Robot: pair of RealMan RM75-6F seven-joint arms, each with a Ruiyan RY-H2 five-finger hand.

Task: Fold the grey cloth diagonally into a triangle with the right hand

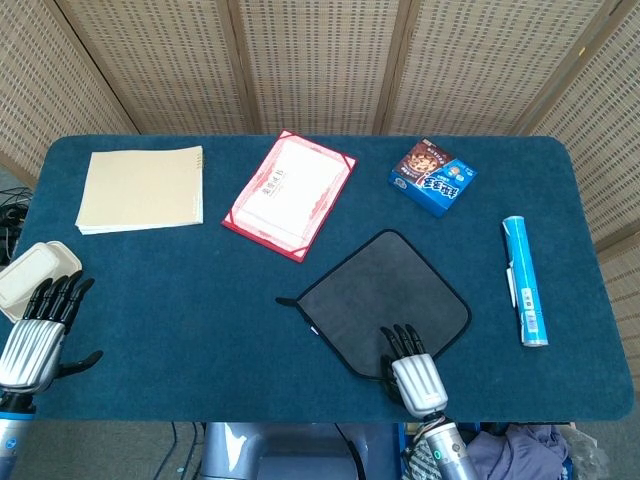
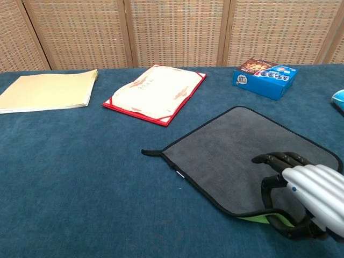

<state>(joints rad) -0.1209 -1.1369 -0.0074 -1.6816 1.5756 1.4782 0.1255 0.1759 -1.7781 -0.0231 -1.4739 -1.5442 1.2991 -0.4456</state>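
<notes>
One blue felt table [image 1: 200, 290] carries everything, and only the head view takes in its whole top. One grey cloth [image 1: 385, 295] lies flat near the front edge, its near corner lifted by the right hand [image 1: 412, 372]; the chest view alone shows the green underside [image 2: 266, 219] pinched between thumb and fingers there. One cream folder [image 1: 142, 189], one red-bordered certificate [image 1: 290, 194] and one blue snack box [image 1: 432, 176] line the back. One blue tube [image 1: 526, 281] lies at the right; one pale clamshell container [image 1: 36, 276], shut so its contents cannot be seen, and the left hand [image 1: 40, 325], spread and empty, appear only in the head view.
</notes>
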